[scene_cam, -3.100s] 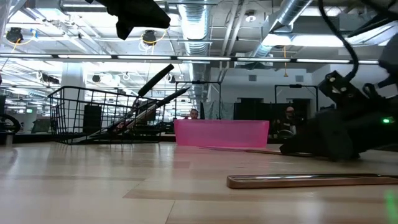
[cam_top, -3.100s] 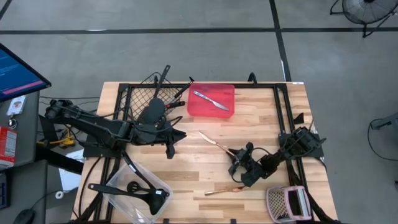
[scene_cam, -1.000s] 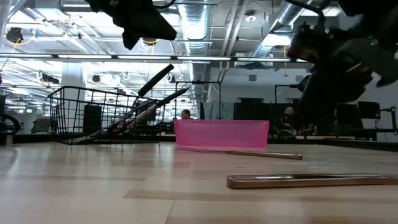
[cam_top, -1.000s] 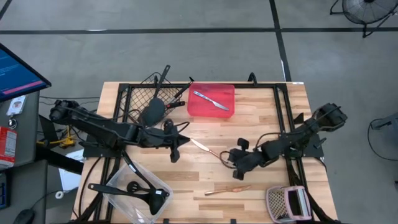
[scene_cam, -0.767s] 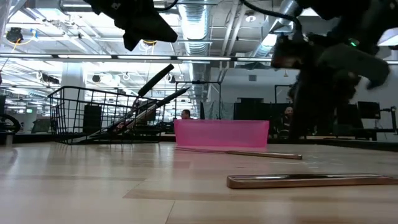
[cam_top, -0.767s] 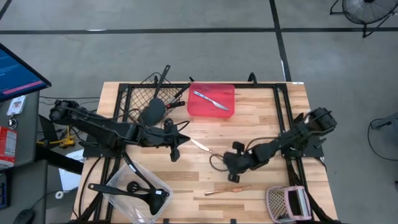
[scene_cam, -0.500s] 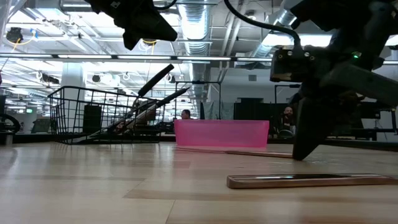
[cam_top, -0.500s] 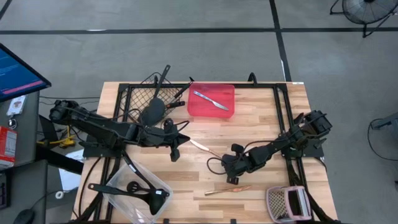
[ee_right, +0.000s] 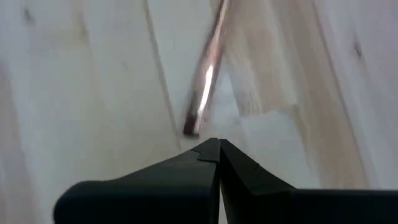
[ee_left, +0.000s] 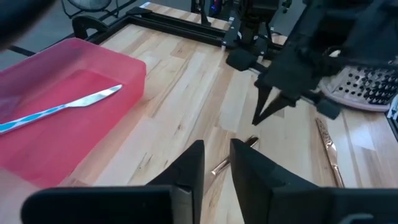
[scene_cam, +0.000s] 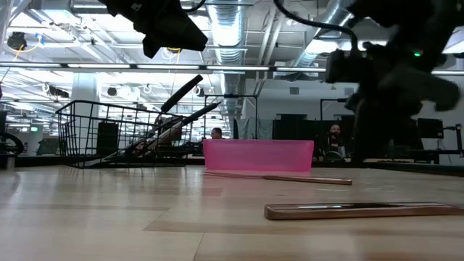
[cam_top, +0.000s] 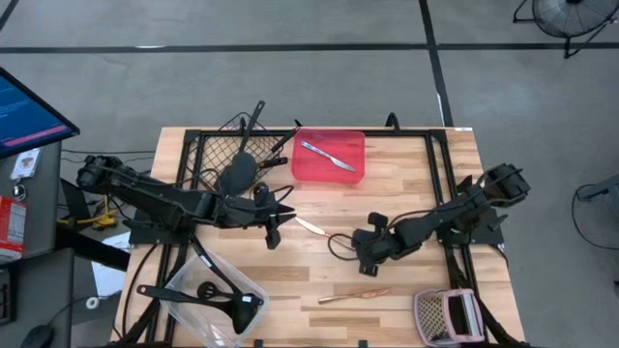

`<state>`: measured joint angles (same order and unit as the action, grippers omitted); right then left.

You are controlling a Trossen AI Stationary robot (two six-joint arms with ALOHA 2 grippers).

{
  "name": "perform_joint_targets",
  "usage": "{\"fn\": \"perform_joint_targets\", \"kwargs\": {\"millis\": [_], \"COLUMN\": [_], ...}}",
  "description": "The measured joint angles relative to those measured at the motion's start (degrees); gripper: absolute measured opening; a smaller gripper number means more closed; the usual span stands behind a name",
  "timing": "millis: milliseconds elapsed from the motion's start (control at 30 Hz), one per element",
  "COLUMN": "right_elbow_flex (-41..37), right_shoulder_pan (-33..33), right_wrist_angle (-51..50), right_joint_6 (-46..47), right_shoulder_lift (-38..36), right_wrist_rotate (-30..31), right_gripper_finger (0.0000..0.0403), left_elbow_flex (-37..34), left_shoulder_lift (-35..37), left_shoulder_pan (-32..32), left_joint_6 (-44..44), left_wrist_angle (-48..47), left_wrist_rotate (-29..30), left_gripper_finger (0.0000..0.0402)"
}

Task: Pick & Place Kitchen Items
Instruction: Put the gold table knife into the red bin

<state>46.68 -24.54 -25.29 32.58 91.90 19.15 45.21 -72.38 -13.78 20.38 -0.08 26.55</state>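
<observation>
High view: you see the left gripper [cam_top: 274, 235] near the table's [cam_top: 406, 193] centre, toward the left edge, its fingers [ee_left: 189, 165] slightly apart with nothing between them. The right gripper [cam_top: 366, 261] sits right of centre, fingers pressed together and empty, with its tip just above one end of a copper knife [cam_top: 311, 227] lying flat between the two grippers. A second copper knife [cam_top: 353, 294] lies near the front edge, with bare wood on all sides of it.

Along the far edge, the red tray [cam_top: 329, 157] holds a silver knife [cam_top: 327, 155]; just beside it on the left, the black wire basket [cam_top: 232, 155] carries black utensils [cam_top: 250, 130] that overhang its rim. A clear tub [cam_top: 215, 302] with a black ladle [cam_top: 208, 298] occupies the front left corner, and a pinkish mesh item [cam_top: 445, 315] the front right corner.

Open wood remains between the red tray and the right edge, and across the middle of the table's front.
</observation>
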Motion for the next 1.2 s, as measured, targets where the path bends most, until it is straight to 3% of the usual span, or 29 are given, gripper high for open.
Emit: {"fn": "perform_joint_targets", "kwargs": {"millis": [533,967,1200], "right_elbow_flex": [-0.39,2.35,2.47], "right_shoulder_pan": [1.32,0.99,-0.3], "right_wrist_angle": [6.32,5.6,6.21], "right_joint_6": [-1.64,-1.8,-0.85], "right_shoulder_lift": [7.81,3.01,6.99], "right_wrist_rotate": [0.13,0.88,0.05], "right_gripper_finger": [0.0,0.0,0.0], "left_elbow_flex": [0.0,0.0,0.0], "left_shoulder_lift": [0.0,0.0,0.0], "left_shoulder_pan": [-0.02,-0.02,-0.02], "left_joint_6": [1.11,1.44,1.36], "left_wrist_angle": [-0.78,-1.05,-1.2], "left_wrist_rotate": [-0.02,-0.02,-0.04], "left_gripper_finger": [0.0074,0.0074,0.0074]}}
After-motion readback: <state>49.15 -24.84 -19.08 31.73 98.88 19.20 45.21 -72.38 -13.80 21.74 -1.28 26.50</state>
